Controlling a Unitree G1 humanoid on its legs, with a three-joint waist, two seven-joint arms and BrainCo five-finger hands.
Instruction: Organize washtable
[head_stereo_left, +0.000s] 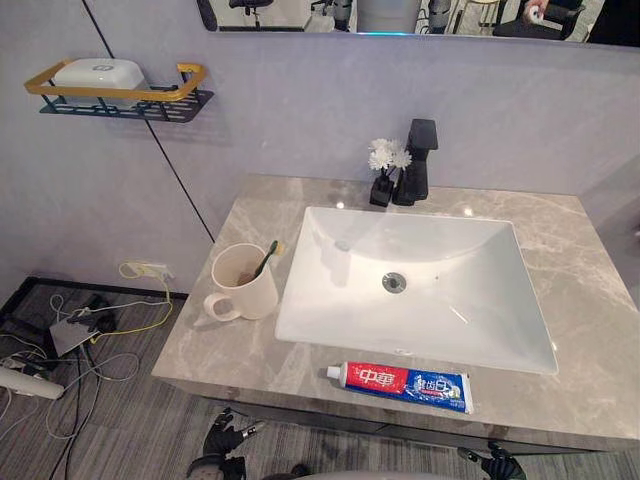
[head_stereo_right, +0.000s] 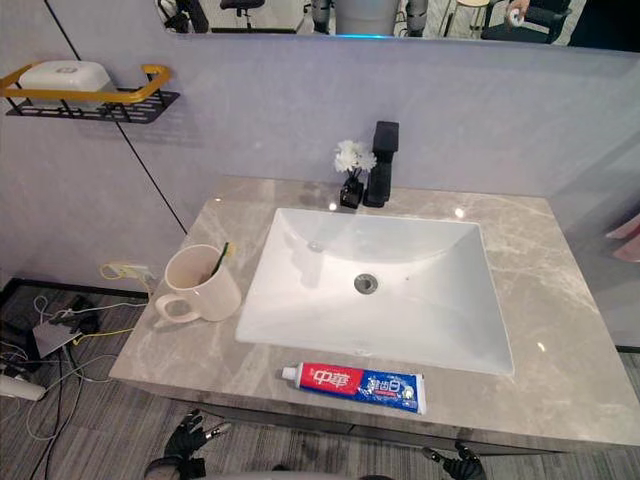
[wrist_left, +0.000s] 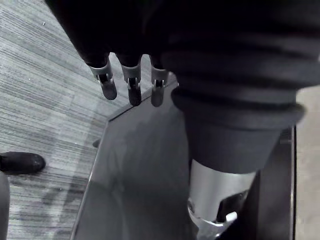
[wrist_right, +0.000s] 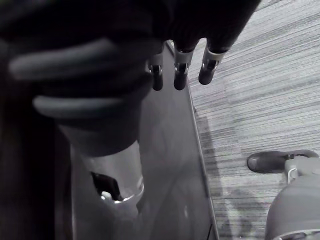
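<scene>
Not much tidied on the washtable (head_stereo_left: 600, 300) yet, I reckon: left of the sink (head_stereo_left: 440, 300) stands the mug (head_stereo_left: 245, 285), the toothpaste tube (head_stereo_left: 400, 385) lies loose along the front edge, the toothbrush (head_stereo_left: 268, 255) is in the mug, and my left hand (wrist_left: 131, 87) and right hand (wrist_right: 178, 75) hang below the counter, fingers relaxed, holding nothing.

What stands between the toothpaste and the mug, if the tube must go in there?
Nothing visible. The toothpaste lies by the front edge of the counter, the mug left of the sink; bare counter runs between them, past the sink's front left corner.
</scene>
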